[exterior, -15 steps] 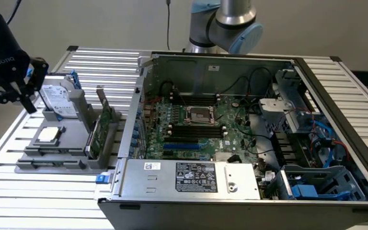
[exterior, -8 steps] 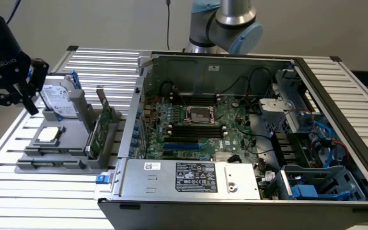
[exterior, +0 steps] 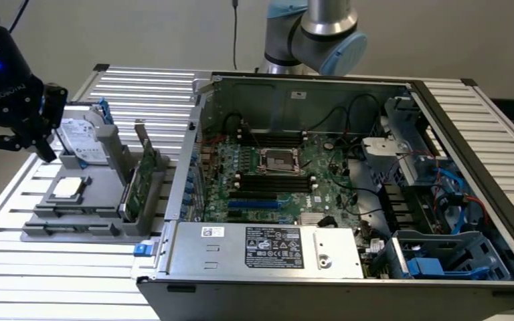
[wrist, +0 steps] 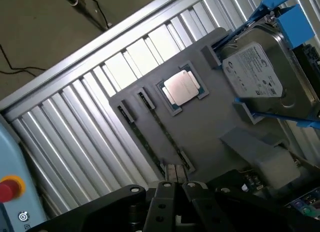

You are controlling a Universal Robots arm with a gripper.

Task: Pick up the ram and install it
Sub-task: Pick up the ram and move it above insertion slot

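The ram (wrist: 165, 133) stands on edge in a slot of the grey holder (wrist: 210, 127), a thin dark-green stick, with a second like it (wrist: 140, 139) in the parallel slot. My gripper (wrist: 175, 184) hangs above the near end of these slots, its fingers shut with nothing between them. In the exterior view the gripper (exterior: 43, 148) is at the far left, above the holder (exterior: 69, 227), well away from the open computer case (exterior: 347, 267). Inside the case lies the motherboard (exterior: 328, 167) with black memory slots (exterior: 275, 180) beside the processor socket (exterior: 280, 160).
The holder also carries a hard drive (exterior: 83, 140) in a blue frame, a processor chip (exterior: 67, 187) and an upright green expansion card (exterior: 141, 180). Everything rests on a slatted aluminium table (exterior: 61, 281). A red stop button (wrist: 10, 187) shows at the wrist view's edge.
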